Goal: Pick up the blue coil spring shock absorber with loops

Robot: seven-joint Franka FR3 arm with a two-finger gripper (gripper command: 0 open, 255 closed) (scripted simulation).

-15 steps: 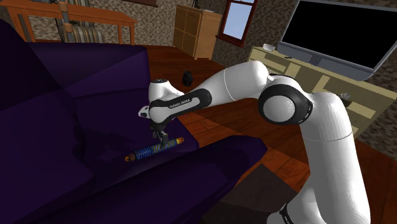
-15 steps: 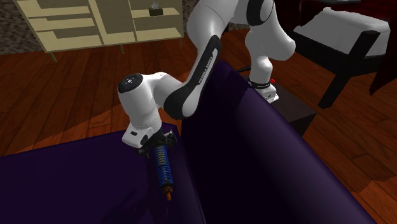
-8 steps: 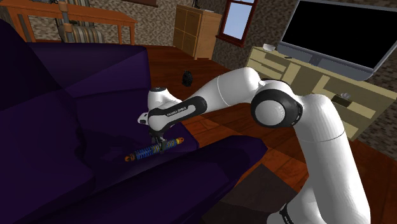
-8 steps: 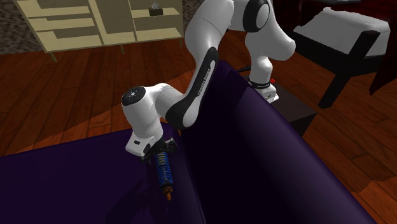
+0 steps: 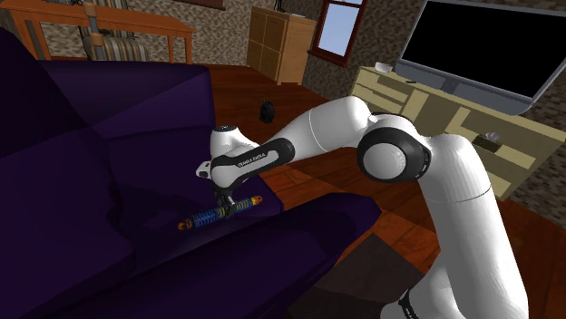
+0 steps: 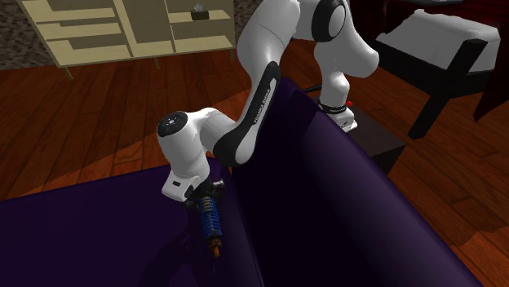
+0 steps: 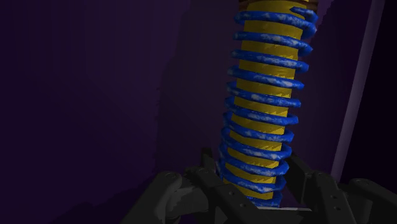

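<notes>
The shock absorber (image 5: 210, 217) is a blue coil spring around a yellow body with orange end loops. It lies on the seat of a dark purple sofa (image 5: 82, 181), close to the seat's edge. My gripper (image 5: 233, 203) reaches down onto the end nearer the arm. The second exterior view has the shock absorber (image 6: 212, 222) beside the sofa arm (image 6: 326, 204), with the gripper (image 6: 204, 198) at its upper end. In the wrist view the black fingers (image 7: 203, 179) clasp the blue coils of the shock absorber (image 7: 264, 108) from both sides, so the gripper (image 7: 251, 191) is shut on it.
The sofa's backrest (image 5: 27, 100) rises to the shoulder view's left of the seat. Behind the arm a low cabinet (image 5: 453, 113) carries a large television (image 5: 490, 45). A small black object (image 5: 267, 111) sits on the wooden floor (image 6: 106, 106). A white chair (image 6: 436, 37) stands beyond the sofa's arm.
The hand came down onto the shock absorber's end and the fingers closed on its coils. The shock absorber has stayed where it lay.
</notes>
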